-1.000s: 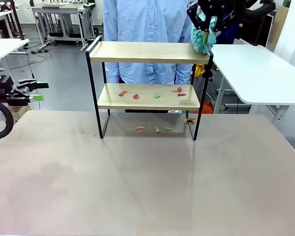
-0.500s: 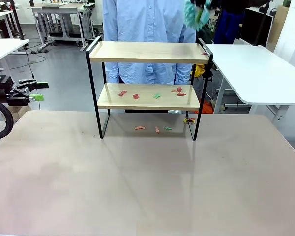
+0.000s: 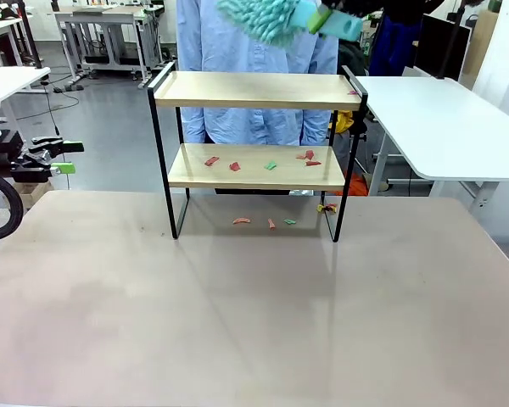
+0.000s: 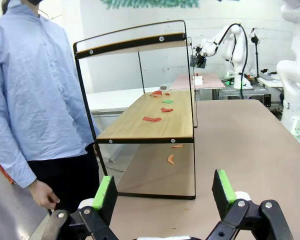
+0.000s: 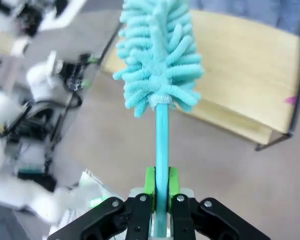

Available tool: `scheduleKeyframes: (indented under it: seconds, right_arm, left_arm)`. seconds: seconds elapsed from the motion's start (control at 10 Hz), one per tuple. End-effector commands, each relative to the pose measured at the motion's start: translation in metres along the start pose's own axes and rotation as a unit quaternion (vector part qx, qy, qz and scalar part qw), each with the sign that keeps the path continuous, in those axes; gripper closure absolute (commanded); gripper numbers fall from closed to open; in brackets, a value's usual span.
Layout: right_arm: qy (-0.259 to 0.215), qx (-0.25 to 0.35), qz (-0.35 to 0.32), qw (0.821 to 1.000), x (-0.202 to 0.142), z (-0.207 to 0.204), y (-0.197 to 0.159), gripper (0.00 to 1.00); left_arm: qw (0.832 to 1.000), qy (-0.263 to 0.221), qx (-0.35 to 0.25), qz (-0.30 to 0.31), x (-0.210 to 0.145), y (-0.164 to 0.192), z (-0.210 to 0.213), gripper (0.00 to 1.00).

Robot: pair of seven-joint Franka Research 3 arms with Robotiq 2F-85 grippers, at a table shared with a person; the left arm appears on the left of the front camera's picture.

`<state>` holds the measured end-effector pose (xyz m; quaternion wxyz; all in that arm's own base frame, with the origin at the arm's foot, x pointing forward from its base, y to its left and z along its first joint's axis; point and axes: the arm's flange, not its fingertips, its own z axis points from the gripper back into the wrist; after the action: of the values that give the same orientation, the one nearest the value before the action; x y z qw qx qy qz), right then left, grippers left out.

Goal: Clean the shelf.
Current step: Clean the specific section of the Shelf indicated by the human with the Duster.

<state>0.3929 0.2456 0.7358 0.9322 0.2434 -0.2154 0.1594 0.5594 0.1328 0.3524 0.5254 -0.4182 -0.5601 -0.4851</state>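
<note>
Teal fluffy duster [image 3: 263,19], clamped by its thin handle in the right gripper [image 5: 159,200], hangs lengthwise just above the top board of the light-wood, black-framed two-tier shelf [image 3: 254,89] at the table's far middle, while the left gripper [image 4: 165,195], jaws spread wide, sits farther off.

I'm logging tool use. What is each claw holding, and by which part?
The right claw grips the teal duster by its thin handle, below the fluffy head; the left claw is open and holds nothing.

Matt light wood and black metal of the shelf [image 3: 254,89]; fluffy teal cloth duster [image 5: 157,60], smooth plastic handle [image 5: 161,135].
</note>
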Motion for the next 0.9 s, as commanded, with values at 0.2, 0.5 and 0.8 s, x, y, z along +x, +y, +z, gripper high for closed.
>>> scheduleKeyframes:
  seconds: [0.2,0.5,0.8]
  right_arm:
    - [0.123,0.037,0.206,0.97,-0.032,0.009,-0.014,0.87]
    - [0.214,0.022,0.299,0.93,-0.066,-0.008,-0.015,0.87]
    - [0.276,-0.021,0.338,0.9,-0.095,-0.037,-0.041,0.87]
  left_arm:
    - [1.0,-0.002,0.001,-0.006,0.002,-0.002,-0.001,0.0]
    - [1.0,-0.002,0.001,-0.006,0.002,-0.002,-0.001,0.0]
    - [1.0,-0.002,0.001,-0.006,0.002,-0.002,-0.001,0.0]
